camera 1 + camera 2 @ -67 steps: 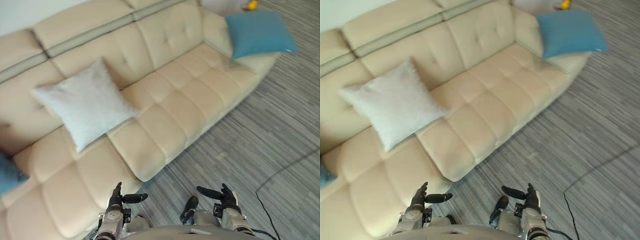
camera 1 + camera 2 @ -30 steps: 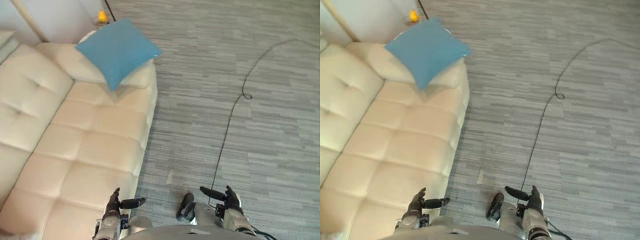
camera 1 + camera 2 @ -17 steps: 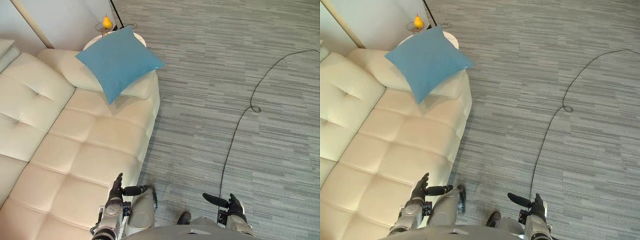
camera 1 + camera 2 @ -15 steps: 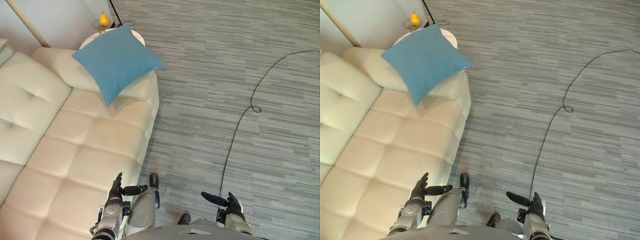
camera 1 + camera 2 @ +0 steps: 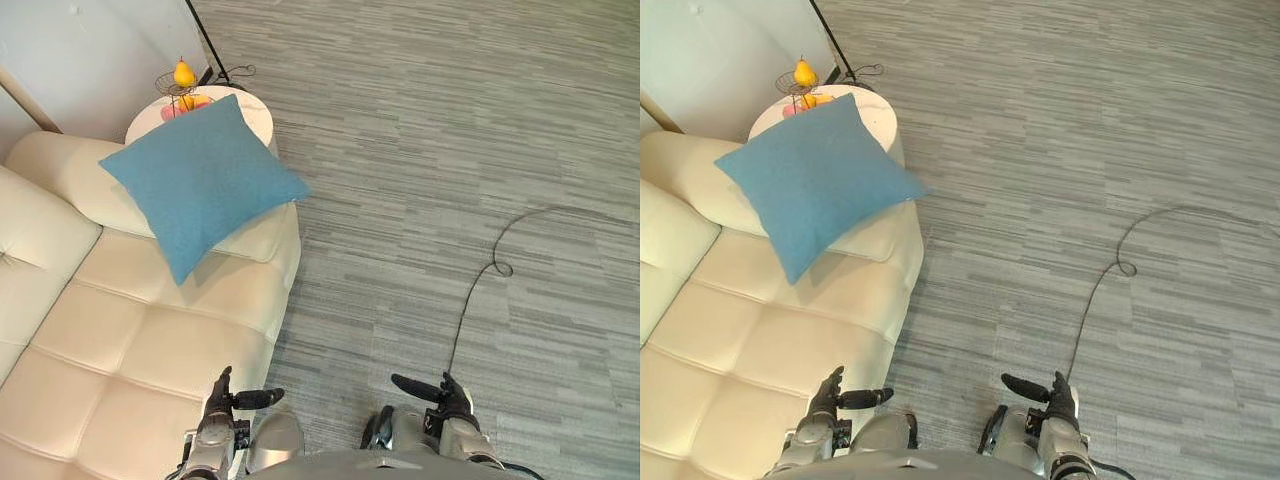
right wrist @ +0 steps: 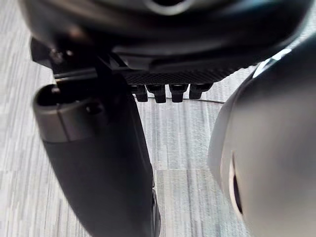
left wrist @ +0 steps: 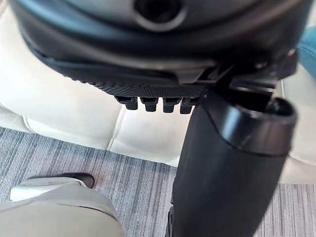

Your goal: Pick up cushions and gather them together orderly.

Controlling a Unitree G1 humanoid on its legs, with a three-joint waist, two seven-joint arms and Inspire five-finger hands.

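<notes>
I saw the blue cushion (image 5: 200, 180) lying tilted across the far armrest (image 5: 262, 232) of the cream sofa (image 5: 130, 340), one corner hanging over the seat. Just beyond it stood a round white table (image 5: 250, 105) carrying a wire fruit basket (image 5: 176, 88) with a yellow pear (image 5: 183, 73). Both hands hung low at the near edge, well apart from the cushion. The left hand (image 5: 219, 405) was by the seat's edge and the right hand (image 5: 450, 400) over the grey striped carpet (image 5: 450, 150). Each was empty, with fingers straight and thumb stuck out.

The sofa (image 5: 150, 340) runs off the left and bottom edges. The cushion (image 5: 195, 180) hides part of the armrest (image 5: 70, 175) and the table (image 5: 255, 112), whose basket (image 5: 172, 90) holds a yellow pear.
</notes>
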